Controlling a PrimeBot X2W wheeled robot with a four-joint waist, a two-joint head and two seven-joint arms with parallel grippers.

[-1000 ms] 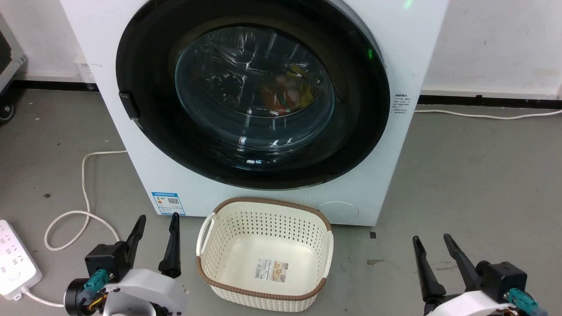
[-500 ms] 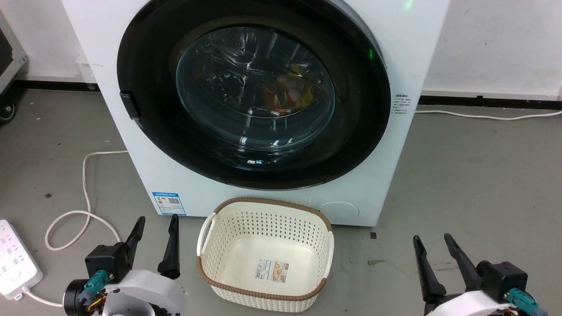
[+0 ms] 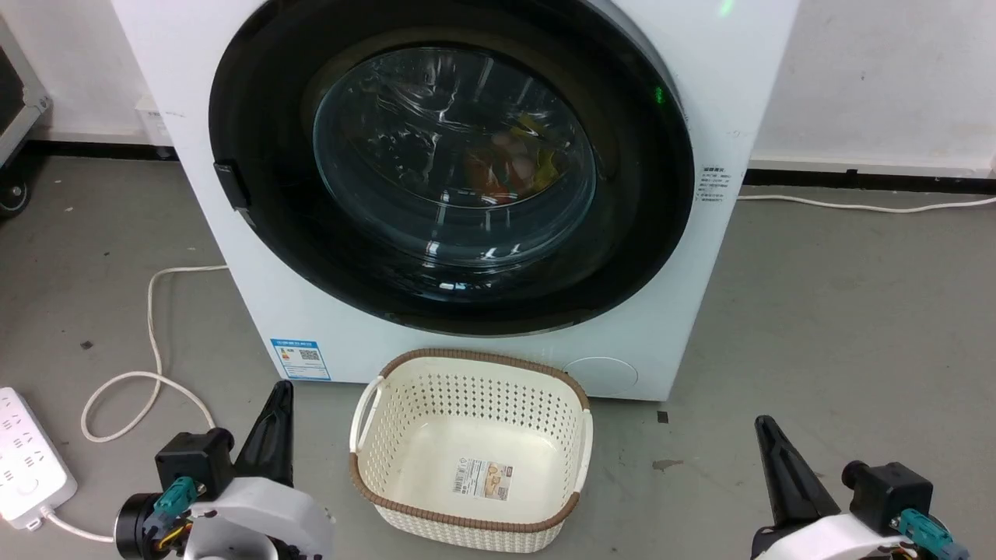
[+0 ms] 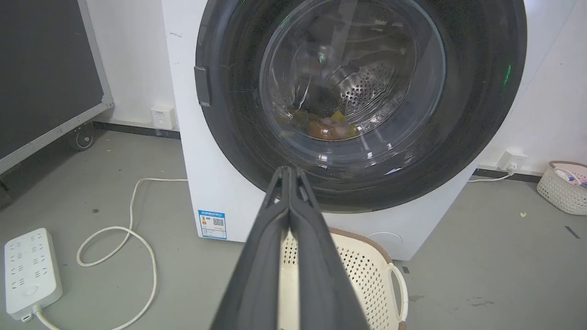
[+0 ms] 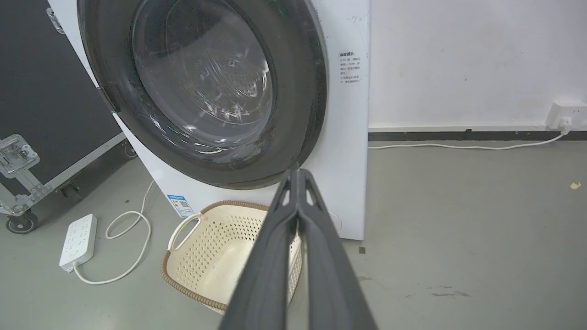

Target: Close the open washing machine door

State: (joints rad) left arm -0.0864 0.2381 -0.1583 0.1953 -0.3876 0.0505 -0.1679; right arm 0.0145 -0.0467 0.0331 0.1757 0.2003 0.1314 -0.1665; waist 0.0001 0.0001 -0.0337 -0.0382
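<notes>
The washing machine [image 3: 334, 334] is a white front-loader standing right ahead. The washing machine door [image 3: 455, 155], black-rimmed with a bulging glass centre, lies flat against the machine's front, and coloured laundry shows behind the glass. The door [image 4: 357, 82] looks the same in the left wrist view, and in the right wrist view the door [image 5: 206, 91] sits against the white front. My left gripper [image 3: 282, 387] is low at the left, shut and empty, well short of the machine. My right gripper [image 3: 764, 424] is low at the right, also shut and empty. Both touch nothing.
A cream perforated basket [image 3: 467, 356] sits on the floor just in front of the machine, between my arms. A white power strip [image 3: 27, 455] and looping cable [image 3: 148, 327] lie at the left. A black wheeled case [image 5: 46, 91] stands left of the machine.
Both grippers have gone from open to shut, each pair of fingers now pressed together. The arms, door and basket have not moved.
</notes>
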